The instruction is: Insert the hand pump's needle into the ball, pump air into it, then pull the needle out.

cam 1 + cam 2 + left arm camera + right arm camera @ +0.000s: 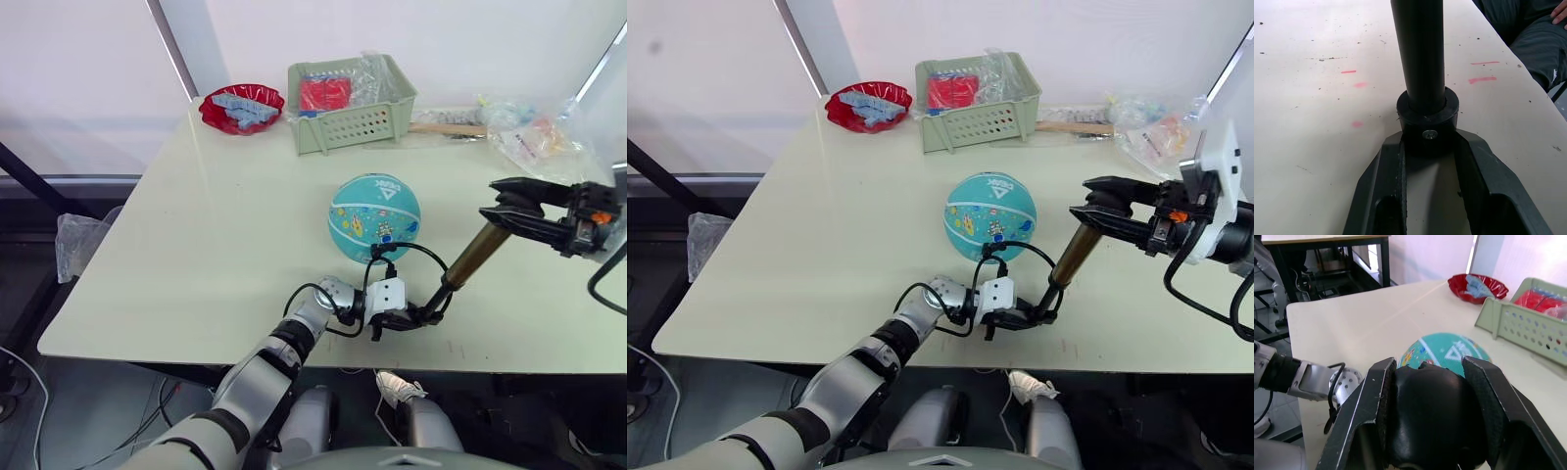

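Hand pump (pixel 472 257) slants from the right gripper (pixel 502 208), clamped on its handle, down to the left gripper (pixel 416 318) (pinching its base) near the desk's front edge, ball (pixel 374 217) just behind.

Head stereo pair looks down over the table (pixel 196 245); wrist cameras sit close behind their jaws

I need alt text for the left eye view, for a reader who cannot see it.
Both end effectors hold the hand pump tilted beside the ball on the table: the right end effector at its top, the left end effector at its base. A basket and red bowl stand behind.
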`<state>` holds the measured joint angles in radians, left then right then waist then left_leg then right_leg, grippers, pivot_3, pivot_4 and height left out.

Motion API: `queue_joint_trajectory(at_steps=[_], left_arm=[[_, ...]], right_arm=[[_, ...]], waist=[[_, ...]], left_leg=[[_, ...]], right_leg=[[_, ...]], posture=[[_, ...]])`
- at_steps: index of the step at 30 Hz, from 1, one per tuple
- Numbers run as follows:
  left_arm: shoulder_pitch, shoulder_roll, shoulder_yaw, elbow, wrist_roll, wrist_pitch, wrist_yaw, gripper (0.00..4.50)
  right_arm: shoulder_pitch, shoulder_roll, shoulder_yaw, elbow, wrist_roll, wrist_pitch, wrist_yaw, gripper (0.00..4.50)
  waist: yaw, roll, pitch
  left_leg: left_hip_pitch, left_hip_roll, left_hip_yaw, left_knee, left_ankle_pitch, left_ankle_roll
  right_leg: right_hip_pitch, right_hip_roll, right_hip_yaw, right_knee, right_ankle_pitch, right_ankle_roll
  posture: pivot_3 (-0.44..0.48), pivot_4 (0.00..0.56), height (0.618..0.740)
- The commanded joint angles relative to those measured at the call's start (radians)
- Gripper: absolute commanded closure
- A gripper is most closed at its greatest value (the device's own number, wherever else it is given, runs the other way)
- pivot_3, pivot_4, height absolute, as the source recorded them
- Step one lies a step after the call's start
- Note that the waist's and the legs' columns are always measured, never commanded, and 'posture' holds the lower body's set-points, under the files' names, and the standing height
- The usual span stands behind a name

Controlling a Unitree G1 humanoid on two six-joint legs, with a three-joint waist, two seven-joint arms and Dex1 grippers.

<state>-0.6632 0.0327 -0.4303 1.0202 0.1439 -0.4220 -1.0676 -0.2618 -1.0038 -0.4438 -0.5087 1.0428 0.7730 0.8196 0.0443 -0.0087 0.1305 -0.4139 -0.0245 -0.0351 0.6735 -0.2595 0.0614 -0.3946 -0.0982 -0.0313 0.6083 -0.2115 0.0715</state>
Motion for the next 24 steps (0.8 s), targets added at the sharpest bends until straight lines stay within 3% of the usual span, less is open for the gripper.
queue_joint_trajectory(at_steps=[1, 15, 24], left_arm=[[0.042, 0.017, -0.032, 0.090, 0.063, 0.051, 0.012, 3.49], [0.039, 0.013, -0.032, 0.094, 0.063, 0.052, 0.012, 3.49], [0.042, 0.013, -0.031, 0.093, 0.062, 0.051, 0.017, 3.49]], right_arm=[[-0.048, -0.022, -0.084, -0.009, 0.046, -0.007, -0.025, 2.86], [0.066, -0.012, -0.006, -0.035, -0.050, -0.024, 0.015, 2.86], [0.184, 0.087, 0.142, -0.031, -0.181, -0.123, 0.040, 2.86]], waist=[[0.000, 0.000, 0.000], [0.000, 0.000, -0.001], [-0.001, -0.003, -0.002]], left_leg=[[0.000, 0.000, 0.000, 0.000, 0.000, 0.000], [0.001, 0.000, 0.000, 0.000, 0.000, 0.000], [0.001, 0.000, 0.000, 0.001, 0.000, 0.000]], right_leg=[[0.000, 0.000, 0.000, 0.000, 0.000, 0.000], [0.000, -0.002, 0.000, 0.000, 0.000, 0.000], [0.000, 0.000, 0.000, 0.000, 0.000, 0.000]], posture=[[0.000, 0.150, 0.737], [0.000, 0.150, 0.737], [0.000, 0.150, 0.737]])
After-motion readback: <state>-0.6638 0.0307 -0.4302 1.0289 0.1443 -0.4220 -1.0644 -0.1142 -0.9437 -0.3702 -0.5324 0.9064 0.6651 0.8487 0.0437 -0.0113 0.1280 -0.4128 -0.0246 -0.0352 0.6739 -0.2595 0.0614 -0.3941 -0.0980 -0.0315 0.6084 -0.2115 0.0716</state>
